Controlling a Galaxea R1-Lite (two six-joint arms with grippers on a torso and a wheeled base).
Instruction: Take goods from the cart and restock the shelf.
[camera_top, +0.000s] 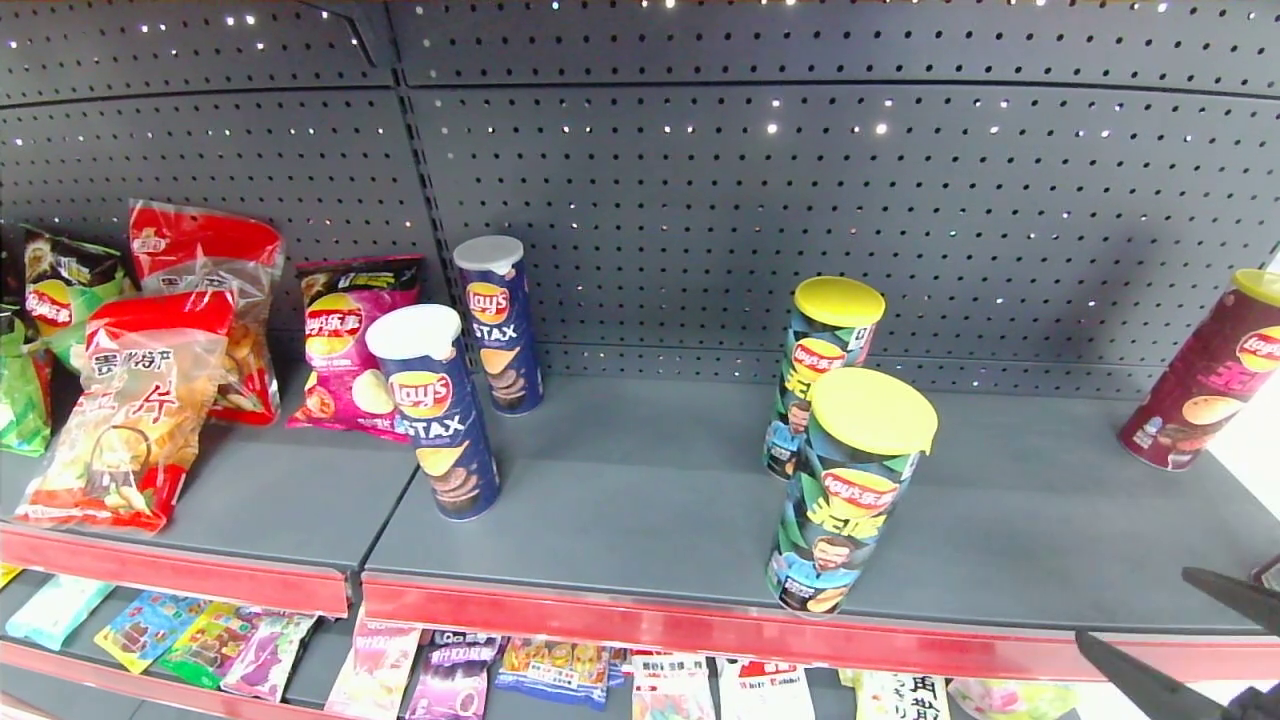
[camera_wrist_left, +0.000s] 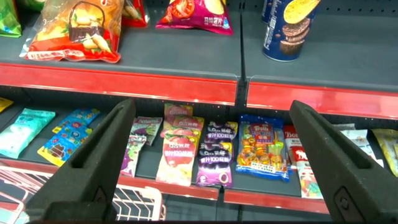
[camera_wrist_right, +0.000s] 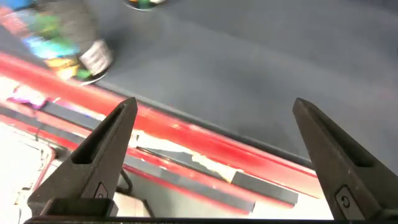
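Note:
Two dark blue cans with white lids (camera_top: 440, 415) stand on the grey shelf board (camera_top: 650, 500), left of centre. Two green cans with yellow lids (camera_top: 850, 490) stand to the right, one behind the other. A maroon can (camera_top: 1200, 375) leans at the far right. My right gripper (camera_top: 1190, 635) is open and holds nothing, just in front of the shelf's red edge at the lower right. In the right wrist view it (camera_wrist_right: 211, 155) hangs before that edge, with the front green can (camera_wrist_right: 62, 37) off to one side. My left gripper (camera_wrist_left: 211, 162) is open with nothing in it, in front of the lower shelf, above a white wire cart corner (camera_wrist_left: 140, 202).
Snack bags (camera_top: 140, 420) lie on the left part of the shelf. Below the red edge (camera_top: 700, 625), a lower shelf holds several flat candy packets (camera_wrist_left: 211, 152). A perforated back panel (camera_top: 800, 220) closes the shelf behind. Open board lies between the blue and green cans.

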